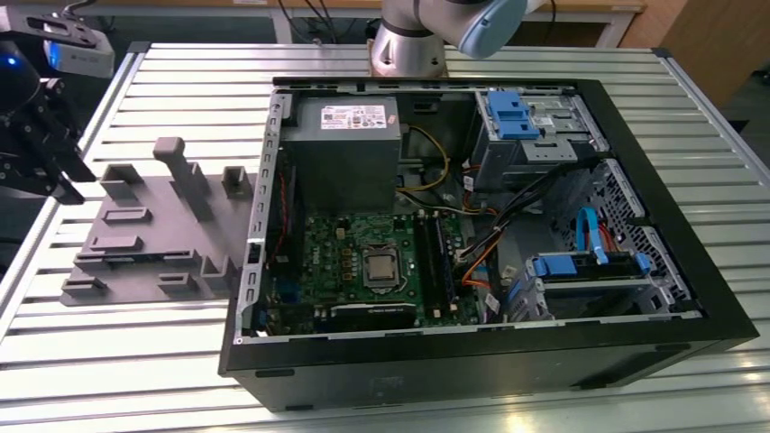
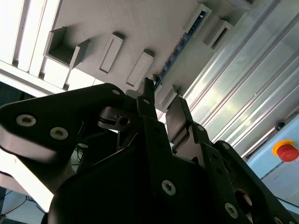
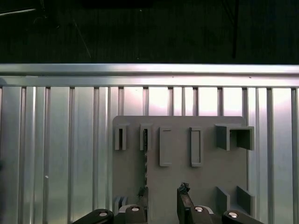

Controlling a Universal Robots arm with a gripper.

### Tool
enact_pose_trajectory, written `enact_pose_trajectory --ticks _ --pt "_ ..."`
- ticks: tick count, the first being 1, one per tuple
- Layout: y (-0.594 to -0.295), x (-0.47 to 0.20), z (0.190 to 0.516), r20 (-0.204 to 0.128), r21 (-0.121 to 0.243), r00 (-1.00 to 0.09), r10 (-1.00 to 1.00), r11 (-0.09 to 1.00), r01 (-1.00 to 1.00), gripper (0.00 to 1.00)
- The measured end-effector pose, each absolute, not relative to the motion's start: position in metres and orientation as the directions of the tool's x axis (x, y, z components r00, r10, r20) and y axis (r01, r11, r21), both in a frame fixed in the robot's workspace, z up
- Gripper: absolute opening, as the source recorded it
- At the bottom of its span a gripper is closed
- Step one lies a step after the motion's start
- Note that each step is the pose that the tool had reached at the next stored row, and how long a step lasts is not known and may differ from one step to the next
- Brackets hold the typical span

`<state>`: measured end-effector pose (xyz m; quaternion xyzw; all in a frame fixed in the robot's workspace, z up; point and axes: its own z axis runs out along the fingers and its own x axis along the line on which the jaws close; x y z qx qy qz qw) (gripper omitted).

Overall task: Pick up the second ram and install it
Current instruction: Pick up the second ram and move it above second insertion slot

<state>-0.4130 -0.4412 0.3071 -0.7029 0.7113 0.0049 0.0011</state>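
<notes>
Exterior view high above case [image 1: 481,365]; wrist views share fixture [image 3: 180,140] [image 2: 117,18]

Fixture [image 1: 144,234] grey; memory stick [image 2: 174,55] dark blue; tabletop [image 1: 180,81] silver, ribbed; case [image 1: 481,361] black; motherboard [image 1: 331,248] green; latches [image 1: 511,108] blue; button [image 2: 286,151] red.

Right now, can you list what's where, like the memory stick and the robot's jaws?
grey fixture: on the slatted table, at the exterior view's left of the computer case
second ram: standing on edge in the fixture's slots, not picked up
gripper: jaws apart, empty, near the fixture
motherboard: green, inside the open case
</notes>
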Motion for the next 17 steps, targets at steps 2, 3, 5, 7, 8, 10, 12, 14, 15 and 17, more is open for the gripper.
enact_pose_trajectory --ticks 2,3,5,7,8,10,12,14,15,17 --pt "-0.441 -0.413 0.305 -0.008 0.005 -0.012 -1.000 0.012 -1.000 0.38" --pt "-0.441 -0.413 0.304 -0.008 0.005 -0.012 -1.000 0.012 -1.000 0.38" --pt "-0.441 -0.413 0.303 -0.007 0.005 -0.012 -1.000 0.012 -1.000 0.38" --pt "-0.441 -0.413 0.301 -0.007 0.005 -0.012 -1.000 0.012 -1.000 0.38" --pt "-0.441 -0.413 0.299 -0.007 0.005 -0.012 -1.000 0.012 -1.000 0.38" --pt "-0.441 -0.413 0.296 -0.007 0.005 -0.012 -1.000 0.012 -1.000 0.38" --pt "-0.441 -0.413 0.292 -0.007 0.005 -0.012 -1.000 0.012 -1.000 0.38" --pt "-0.442 -0.413 0.290 -0.007 0.005 -0.012 -1.000 0.012 -1.000 0.38" --pt "-0.442 -0.413 0.290 -0.007 0.005 -0.012 -1.000 0.012 -1.000 0.38" --pt "-0.442 -0.413 0.290 -0.007 0.005 -0.012 -1.000 0.012 -1.000 0.38"
